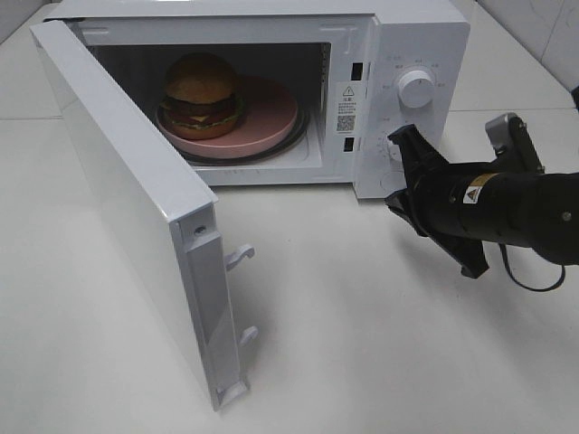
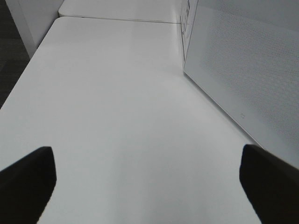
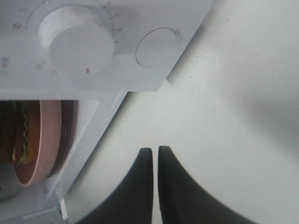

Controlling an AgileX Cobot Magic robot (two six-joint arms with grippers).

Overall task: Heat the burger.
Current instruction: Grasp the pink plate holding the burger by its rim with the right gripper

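The burger [image 1: 201, 92], with a golden bun, dark patty and green lettuce, sits on a pink plate [image 1: 271, 117] inside the open white microwave [image 1: 425, 54]. My right gripper [image 1: 396, 170] is shut with nothing in it, close in front of the lower control panel. In the right wrist view its shut fingertips [image 3: 154, 150] point toward the panel, below the knob [image 3: 77, 44] and round button [image 3: 158, 46], and the burger [image 3: 18, 133] shows edge-on. My left gripper [image 2: 147, 154] is open over bare table, beside the door's outer face [image 2: 243, 70]; the high view does not show it.
The microwave door [image 1: 136, 199] swings far out to the front left, with latch hooks [image 1: 240, 258] on its edge. An upper knob [image 1: 416, 88] is on the panel. White table [image 1: 362, 316] lies in front of the microwave.
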